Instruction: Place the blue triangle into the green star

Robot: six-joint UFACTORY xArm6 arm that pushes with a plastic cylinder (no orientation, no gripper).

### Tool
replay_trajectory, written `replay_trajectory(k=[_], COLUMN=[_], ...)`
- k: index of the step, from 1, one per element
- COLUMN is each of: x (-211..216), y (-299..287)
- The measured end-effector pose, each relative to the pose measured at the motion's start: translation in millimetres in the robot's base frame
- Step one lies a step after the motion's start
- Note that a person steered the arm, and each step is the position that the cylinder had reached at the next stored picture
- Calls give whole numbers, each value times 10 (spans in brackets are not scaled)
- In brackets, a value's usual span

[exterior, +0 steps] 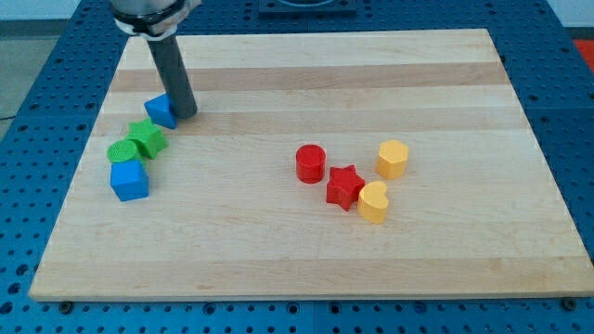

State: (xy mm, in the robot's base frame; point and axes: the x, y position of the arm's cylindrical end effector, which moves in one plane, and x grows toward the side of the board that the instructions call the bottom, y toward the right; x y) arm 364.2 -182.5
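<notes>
One tip: my tip (186, 113) touches the blue triangle (160, 110) at its 3 o'clock.
Blue triangle: small wedge, just beside green star (147, 138) at 1 o'clock.
Pincer: none shows; cannot tell.

No legible text, label, number or sign anywhere.

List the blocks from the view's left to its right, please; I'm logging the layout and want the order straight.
green cylinder → blue triangle → red cylinder → red star → yellow heart → yellow hexagon. The blue cube and green star overlap their neighbours, so I left them out.

Blue triangle (160, 110), green star (146, 138), pale wood board (306, 250).
</notes>
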Motion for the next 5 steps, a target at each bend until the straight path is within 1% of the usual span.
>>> replay_trajectory(k=[1, 3, 5], x=[-14, -378, -400], y=[-57, -129, -289])
